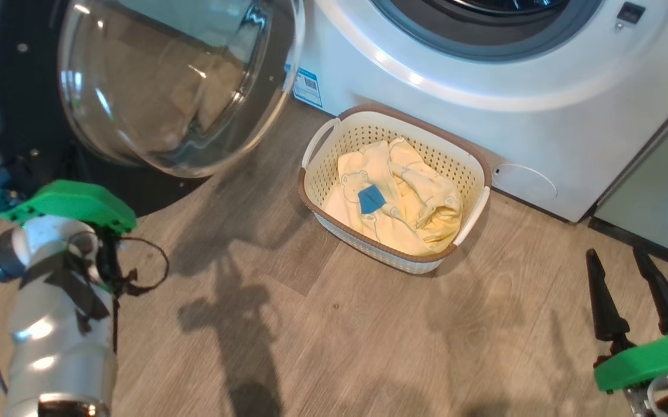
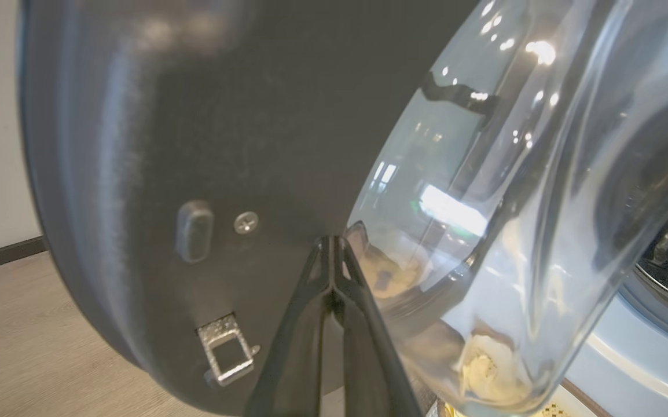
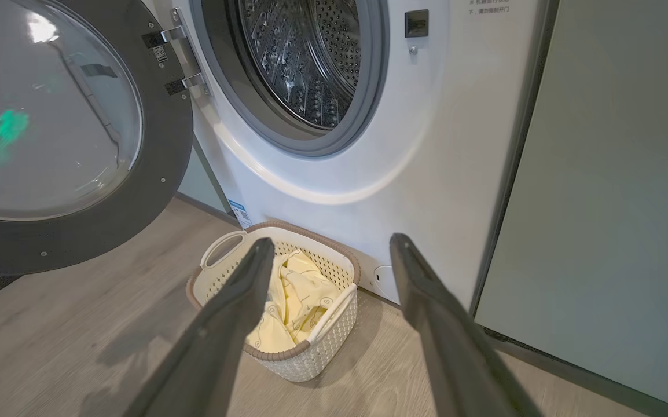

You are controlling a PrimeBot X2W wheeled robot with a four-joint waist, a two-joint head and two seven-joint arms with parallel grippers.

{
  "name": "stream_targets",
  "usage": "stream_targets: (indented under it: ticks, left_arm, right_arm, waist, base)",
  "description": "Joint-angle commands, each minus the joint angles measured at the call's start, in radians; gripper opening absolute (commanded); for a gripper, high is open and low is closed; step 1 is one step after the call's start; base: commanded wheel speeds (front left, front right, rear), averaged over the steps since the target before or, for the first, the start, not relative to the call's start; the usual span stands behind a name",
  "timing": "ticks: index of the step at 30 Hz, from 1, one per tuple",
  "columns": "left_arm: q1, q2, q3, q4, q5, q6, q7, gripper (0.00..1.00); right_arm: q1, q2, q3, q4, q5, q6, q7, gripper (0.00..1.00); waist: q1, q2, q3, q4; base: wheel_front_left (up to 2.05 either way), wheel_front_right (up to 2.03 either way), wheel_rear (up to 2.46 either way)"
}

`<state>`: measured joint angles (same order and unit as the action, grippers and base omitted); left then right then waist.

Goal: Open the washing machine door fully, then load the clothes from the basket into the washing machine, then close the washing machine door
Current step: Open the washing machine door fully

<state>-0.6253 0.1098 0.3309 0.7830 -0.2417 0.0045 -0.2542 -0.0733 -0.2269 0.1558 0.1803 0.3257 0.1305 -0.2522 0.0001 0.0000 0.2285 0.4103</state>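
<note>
The washing machine door (image 1: 21, 116) stands swung out to the left, its clear glass bowl (image 1: 177, 81) bulging toward me. In the left wrist view my left gripper (image 2: 332, 240) is shut, its tips at the door's black inner rim (image 2: 195, 116) beside the glass bowl (image 2: 484, 231); I cannot tell whether they touch it. The washing machine (image 3: 369, 191) shows its open steel drum (image 3: 305, 58). On the floor in front of it sits the basket (image 1: 438, 153) holding the pale yellow clothes (image 1: 421, 202). My right gripper (image 1: 616, 253) hangs open to the basket's right, empty, and points at the basket (image 3: 311, 353) in its wrist view.
A pale green cabinet (image 3: 617, 174) stands right of the machine. Wooden floor (image 1: 322, 324) spreads between my two arms. My left forearm (image 1: 62, 324) rises at the lower left, under the door.
</note>
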Motion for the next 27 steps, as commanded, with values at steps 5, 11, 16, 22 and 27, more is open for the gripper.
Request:
stream_targets:
  ticks: [5, 11, 16, 22, 27]
  left_arm:
    - [-0.051, 0.065, 0.080, -0.023, 0.009, 0.016, -0.008, 0.00]
    - [-0.072, 0.068, 0.131, -0.016, 0.021, 0.018, -0.008, 0.00]
    - [-0.073, 0.061, 0.150, -0.021, 0.043, -0.001, -0.008, 0.00]
    - [-0.036, 0.037, 0.136, -0.037, 0.088, -0.034, -0.008, 0.00]
    - [0.011, 0.015, 0.119, -0.070, 0.118, -0.062, -0.008, 0.00]
  right_arm:
    - [-0.042, -0.034, 0.022, -0.030, 0.006, 0.000, -0.010, 1.00]
    - [-0.054, -0.040, 0.025, -0.029, 0.005, 0.000, -0.010, 1.00]
    - [-0.060, -0.035, 0.027, -0.027, 0.004, 0.000, -0.010, 1.00]
    - [-0.041, -0.015, 0.025, -0.018, 0.007, 0.000, -0.010, 1.00]
    - [-0.014, 0.009, 0.018, -0.013, 0.010, 0.000, -0.010, 1.00]
  waist:
    - [-0.0001, 0.0000, 0.016, -0.010]
    - [-0.0001, 0.0000, 0.032, -0.013]
    - [-0.0001, 0.0000, 0.028, -0.018]
    - [-0.0001, 0.0000, -0.019, -0.025]
    - [-0.0001, 0.0000, -0.076, -0.039]
  base:
    - [0.00, 0.00, 0.00]
    - [0.00, 0.00, 0.00]
    - [0.00, 0.00, 0.00]
    - [0.00, 0.00, 0.00]
    - [0.00, 0.00, 0.00]
